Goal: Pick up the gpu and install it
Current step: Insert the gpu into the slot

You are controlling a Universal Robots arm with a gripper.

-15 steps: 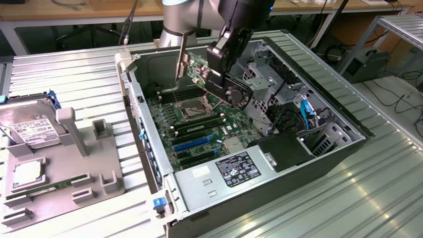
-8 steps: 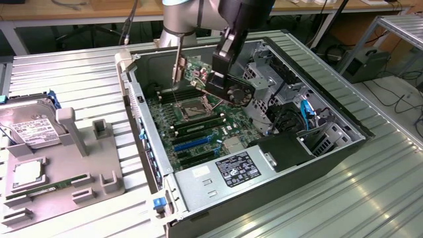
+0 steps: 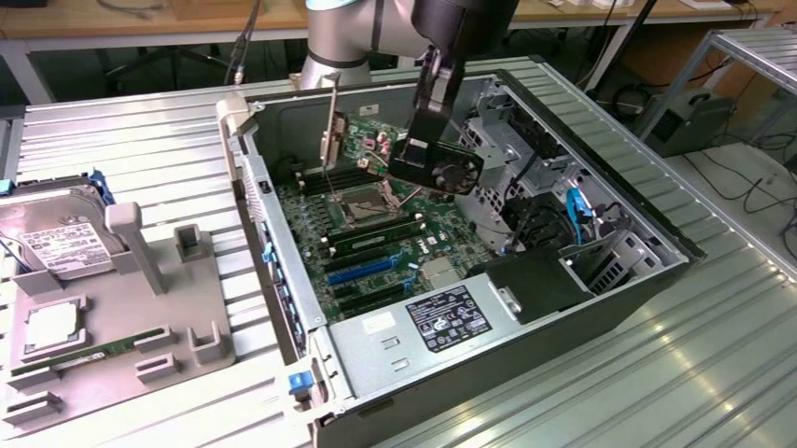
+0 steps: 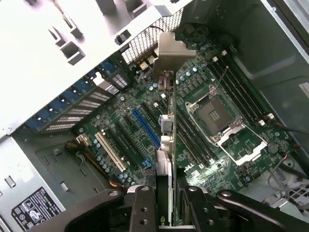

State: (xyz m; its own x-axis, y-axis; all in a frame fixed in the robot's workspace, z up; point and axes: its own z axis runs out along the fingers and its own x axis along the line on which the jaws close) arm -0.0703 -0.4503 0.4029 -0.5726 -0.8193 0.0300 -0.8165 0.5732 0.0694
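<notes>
The gpu (image 3: 436, 168), a dark card with a black fan face, hangs tilted above the green motherboard (image 3: 373, 238) inside the open computer case (image 3: 598, 308). My gripper (image 3: 426, 140) is shut on the card's upper edge. The card's pale metal bracket (image 3: 332, 131) points toward the case's rear wall. In the wrist view the gpu (image 4: 166, 145) shows edge-on between my fingers (image 4: 142, 208), with its bracket (image 4: 169, 53) at the far end. It hovers over the row of expansion slots beside the blue slot (image 4: 145, 128), clear of the board.
The bare CPU socket (image 4: 212, 113) and memory slots lie beside the card. A power supply (image 3: 442, 313) and cables (image 3: 573, 215) crowd the case's near and right parts. On the exterior view's left, a grey fixture (image 3: 125, 308) carries a hard drive (image 3: 56, 238) and a green memory stick (image 3: 88, 355).
</notes>
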